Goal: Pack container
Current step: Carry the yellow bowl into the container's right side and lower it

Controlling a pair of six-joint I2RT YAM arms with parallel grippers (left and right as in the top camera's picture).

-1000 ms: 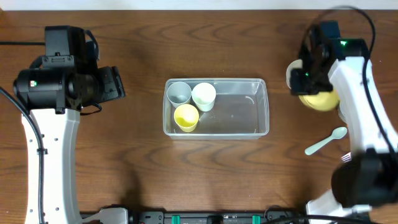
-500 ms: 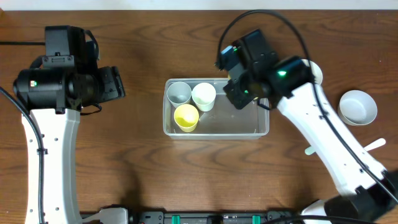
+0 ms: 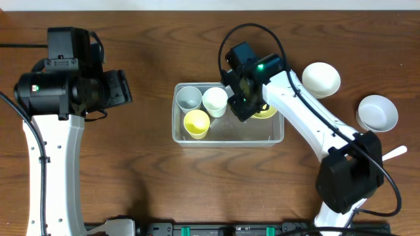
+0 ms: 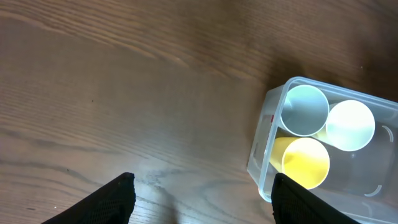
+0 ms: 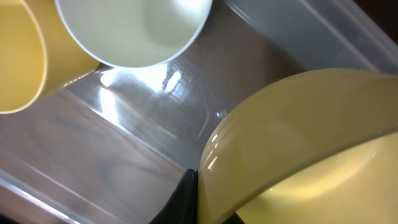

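The clear container (image 3: pixel 230 140) sits mid-table with a pale-blue cup (image 3: pixel 189 98), a white cup (image 3: pixel 214 101) and a yellow cup (image 3: pixel 196 123) upright at its left end. My right gripper (image 3: pixel 246 98) is over the container's middle, shut on the rim of a yellow bowl (image 3: pixel 268 111) that hangs low inside the right half. In the right wrist view the yellow bowl (image 5: pixel 311 143) fills the frame beside the white cup (image 5: pixel 134 28). My left gripper (image 4: pixel 202 199) is open over bare wood, left of the container (image 4: pixel 264 134).
A white bowl (image 3: pixel 321 78) and a pale-blue bowl (image 3: pixel 377 112) stand on the table right of the container. A white fork (image 3: pixel 397 152) lies near the right edge. The left arm's body (image 3: pixel 62 85) stays at the far left.
My right arm has swung from the table's right side to the container, carrying the yellow bowl down into it. The left arm has not moved.
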